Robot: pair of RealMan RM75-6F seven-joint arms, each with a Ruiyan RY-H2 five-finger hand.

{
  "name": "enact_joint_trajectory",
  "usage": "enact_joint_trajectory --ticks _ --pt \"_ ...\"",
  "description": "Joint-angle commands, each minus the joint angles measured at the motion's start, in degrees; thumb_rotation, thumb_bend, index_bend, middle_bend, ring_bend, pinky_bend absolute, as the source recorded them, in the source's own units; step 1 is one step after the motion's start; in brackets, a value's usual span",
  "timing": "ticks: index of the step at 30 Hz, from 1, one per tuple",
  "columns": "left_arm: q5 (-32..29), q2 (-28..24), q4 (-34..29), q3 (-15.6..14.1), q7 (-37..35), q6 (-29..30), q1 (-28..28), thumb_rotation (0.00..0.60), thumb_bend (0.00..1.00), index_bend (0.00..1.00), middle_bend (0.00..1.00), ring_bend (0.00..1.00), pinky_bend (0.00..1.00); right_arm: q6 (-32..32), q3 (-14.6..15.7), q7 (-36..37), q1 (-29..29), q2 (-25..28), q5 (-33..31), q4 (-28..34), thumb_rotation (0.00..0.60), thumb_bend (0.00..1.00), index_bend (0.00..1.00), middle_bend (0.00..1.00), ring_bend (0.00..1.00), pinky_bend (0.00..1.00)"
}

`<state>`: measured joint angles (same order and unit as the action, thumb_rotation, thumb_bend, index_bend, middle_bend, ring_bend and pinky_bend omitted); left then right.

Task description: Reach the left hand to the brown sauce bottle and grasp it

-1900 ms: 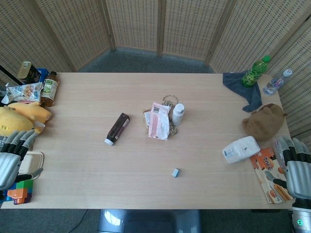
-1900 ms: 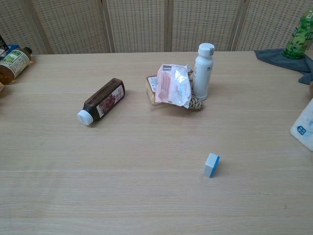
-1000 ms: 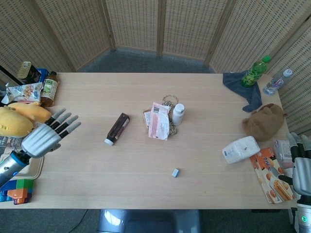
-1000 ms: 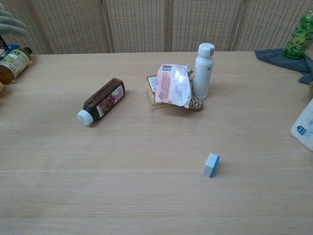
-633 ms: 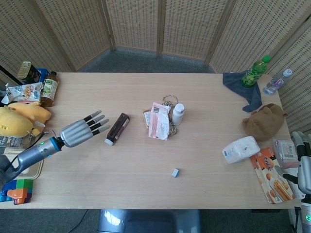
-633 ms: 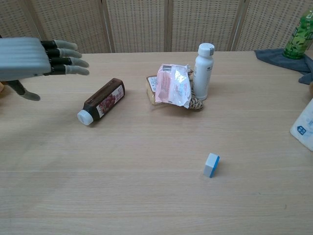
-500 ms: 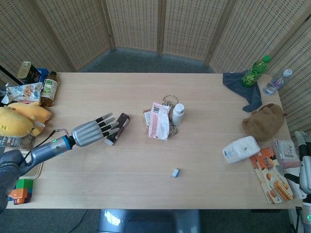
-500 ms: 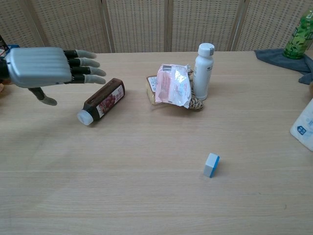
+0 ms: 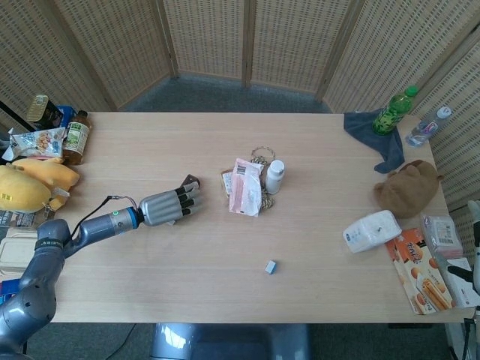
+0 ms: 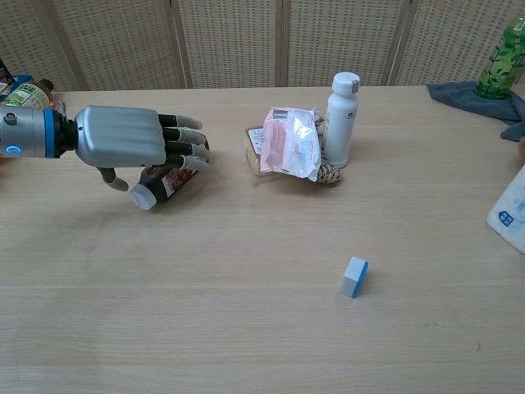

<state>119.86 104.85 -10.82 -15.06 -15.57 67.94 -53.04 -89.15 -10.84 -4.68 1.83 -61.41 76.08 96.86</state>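
Note:
The brown sauce bottle (image 10: 168, 180) lies on its side on the table, white cap (image 10: 141, 197) toward me. My left hand (image 10: 123, 148) hovers right over it, with its fingers (image 10: 184, 152) bent down across the body and its thumb just left of the cap. In the head view the left hand (image 9: 161, 207) hides most of the bottle; only the bottle's far end (image 9: 191, 181) and a bit of its cap show. I cannot tell whether the hand is pressing on it. A sliver of my right hand (image 9: 475, 225) shows at the right edge; most of its fingers are out of frame.
Right of the bottle sit a pink packet (image 9: 246, 186) and an upright white bottle (image 9: 275, 176). A small blue-white block (image 9: 270, 266) lies nearer me. A yellow plush (image 9: 30, 184) and a tea bottle (image 9: 76, 137) crowd the left edge; a tissue pack (image 9: 372, 230) lies right.
My left hand swept in from the left edge until it was over the sauce bottle, and its straight fingers have bent down over it. The bottle has not moved. The right hand slid mostly out past the right edge.

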Motion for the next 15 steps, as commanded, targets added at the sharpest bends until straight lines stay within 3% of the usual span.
enact_joint_trajectory --ticks 1,10,13,15 --pt "-0.5 0.3 0.8 -1.0 -0.1 -0.9 0.0 0.6 0.0 0.0 0.0 0.0 0.01 0.3 0.0 0.0 0.1 -0.1 -0.3 -0.2 0.6 0.0 0.0 0.0 0.0 0.0" --pt "-1.0 1.4 2.7 -3.8 2.0 -3.3 -0.4 0.6 0.0 0.03 0.0 0.0 0.0 0.7 -0.1 0.4 0.3 -0.2 -0.7 -0.5 0.6 0.0 0.0 0.0 0.0 0.0" --pt "-1.3 2.7 3.3 -4.3 3.9 -4.1 -0.9 0.6 0.0 0.1 0.0 0.0 0.02 0.8 0.0 0.5 0.3 -0.3 -0.5 -0.5 0.6 0.0 0.0 0.0 0.0 0.0" --pt "-1.8 3.6 3.7 -4.3 5.1 -4.5 -1.0 0.6 0.0 0.22 0.0 0.0 0.09 0.8 0.1 0.6 0.3 -0.2 -0.4 -0.5 0.6 0.0 0.0 0.0 0.0 0.0"
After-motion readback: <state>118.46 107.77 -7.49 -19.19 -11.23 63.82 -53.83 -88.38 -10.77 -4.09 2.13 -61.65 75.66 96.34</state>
